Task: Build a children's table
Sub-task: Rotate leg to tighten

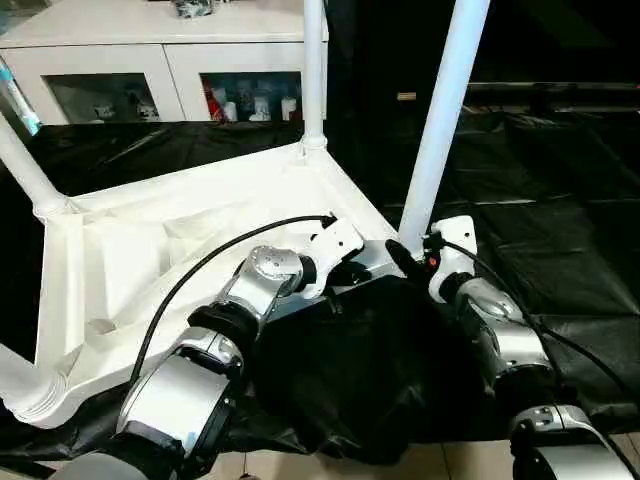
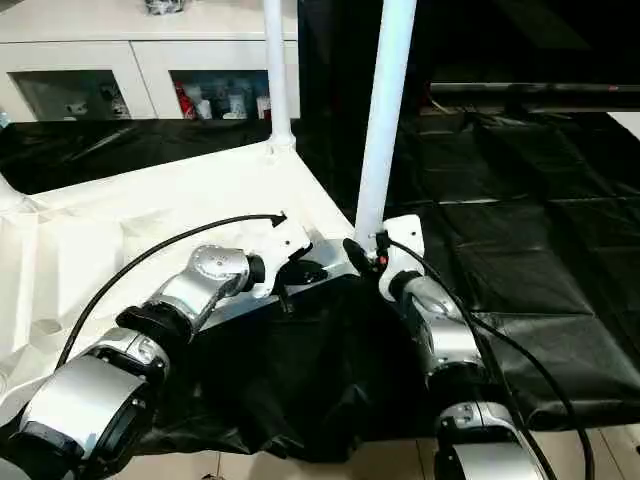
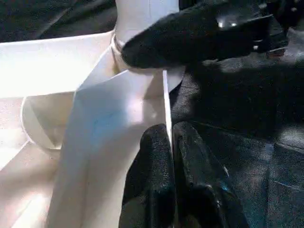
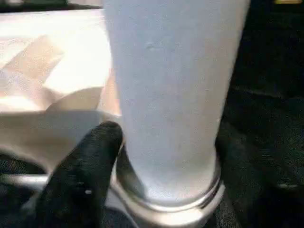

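The children's table lies upside down on a black sheet, its white tabletop [image 1: 120, 260] ribbed side up. Legs stand upright in its corner sockets: one at the far corner [image 1: 313, 70], one on the left [image 1: 25, 165], one at the near right corner [image 1: 445, 110]. A further leg [image 1: 15, 385] shows at the near left. My left gripper [image 1: 345, 270] is shut on the tabletop's thin near rim [image 3: 166, 95], close to the right corner. My right gripper [image 1: 412, 255] straddles the base of the near right leg [image 4: 166, 95], one black finger [image 4: 85, 166] just beside it, jaws open.
A white cabinet with glass doors [image 1: 150, 60] stands behind the tabletop. The black sheet [image 1: 560, 230] spreads to the right and bunches up under my forearms. Pale floor [image 1: 420, 465] shows at the near edge.
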